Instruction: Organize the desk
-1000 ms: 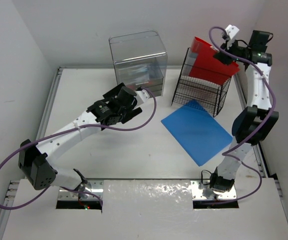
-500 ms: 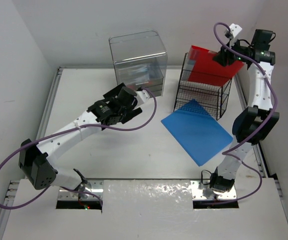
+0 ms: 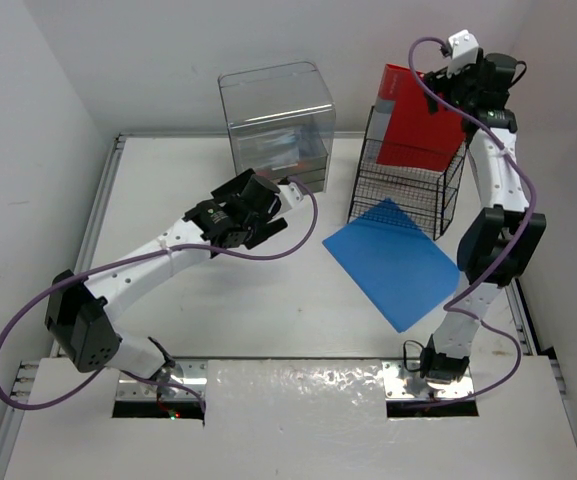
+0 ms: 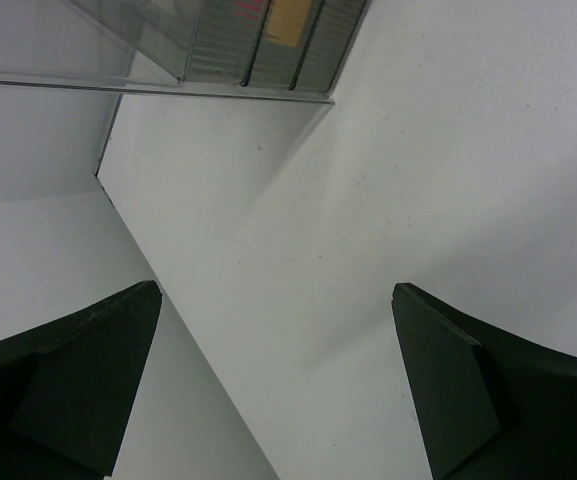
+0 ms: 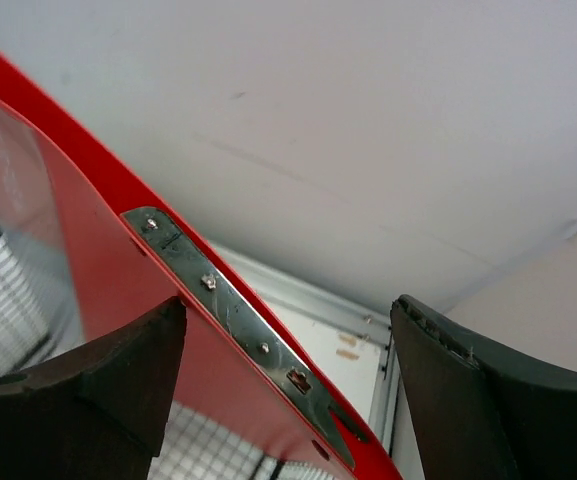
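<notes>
The desk is a white tabletop with metal edge rails. A red folder stands upright in a black wire rack at the back right. My right gripper hovers at the folder's top edge. In the right wrist view that gripper is open, and the red folder with its metal strip runs slantwise between the spread fingers, close to the left one. A blue folder lies on the desk with its far corner against the rack. My left gripper is open over bare desk, nothing between its fingers.
A clear plastic box stands at the back centre, just beyond my left gripper; its lower edge shows in the left wrist view. White wall panels close in the desk on the left, back and right.
My right gripper has opened and let go of the red folder, which has gone from tilted to upright in the rack. The right wrist swung left. The left arm shifted slightly.
</notes>
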Robot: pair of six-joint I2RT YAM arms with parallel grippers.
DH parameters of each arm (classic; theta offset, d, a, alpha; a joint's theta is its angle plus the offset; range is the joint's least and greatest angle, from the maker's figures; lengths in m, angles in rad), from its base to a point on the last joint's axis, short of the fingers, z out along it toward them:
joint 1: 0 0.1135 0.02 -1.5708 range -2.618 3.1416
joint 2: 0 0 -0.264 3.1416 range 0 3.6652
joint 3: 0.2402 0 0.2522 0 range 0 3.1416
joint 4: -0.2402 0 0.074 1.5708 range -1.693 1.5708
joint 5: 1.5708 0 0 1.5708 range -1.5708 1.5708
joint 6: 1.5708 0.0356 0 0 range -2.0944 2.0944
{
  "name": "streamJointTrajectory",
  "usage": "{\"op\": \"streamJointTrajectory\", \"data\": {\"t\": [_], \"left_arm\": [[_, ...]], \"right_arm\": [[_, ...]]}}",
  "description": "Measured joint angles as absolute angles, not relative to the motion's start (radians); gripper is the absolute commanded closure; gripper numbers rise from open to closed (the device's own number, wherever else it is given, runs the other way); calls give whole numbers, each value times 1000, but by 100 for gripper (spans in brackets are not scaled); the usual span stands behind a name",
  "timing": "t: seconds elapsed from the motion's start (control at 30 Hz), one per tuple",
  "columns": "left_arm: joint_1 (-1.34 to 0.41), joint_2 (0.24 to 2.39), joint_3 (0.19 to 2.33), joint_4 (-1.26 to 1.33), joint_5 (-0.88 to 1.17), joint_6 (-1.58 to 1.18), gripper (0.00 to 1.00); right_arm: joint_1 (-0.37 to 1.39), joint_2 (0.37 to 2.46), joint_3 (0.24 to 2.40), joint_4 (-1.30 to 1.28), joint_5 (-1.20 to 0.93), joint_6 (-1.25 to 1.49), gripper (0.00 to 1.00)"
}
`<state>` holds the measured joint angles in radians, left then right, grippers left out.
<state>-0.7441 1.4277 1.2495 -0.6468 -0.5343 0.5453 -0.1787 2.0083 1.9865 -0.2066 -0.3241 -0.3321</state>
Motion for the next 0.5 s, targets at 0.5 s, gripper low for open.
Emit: {"op": "streamJointTrajectory", "data": {"t": [0.5], "left_arm": [[-744, 1429, 1250, -648, -535, 546, 0]], "right_arm": [[-171, 2019, 1877, 164, -111, -141, 17]]}}
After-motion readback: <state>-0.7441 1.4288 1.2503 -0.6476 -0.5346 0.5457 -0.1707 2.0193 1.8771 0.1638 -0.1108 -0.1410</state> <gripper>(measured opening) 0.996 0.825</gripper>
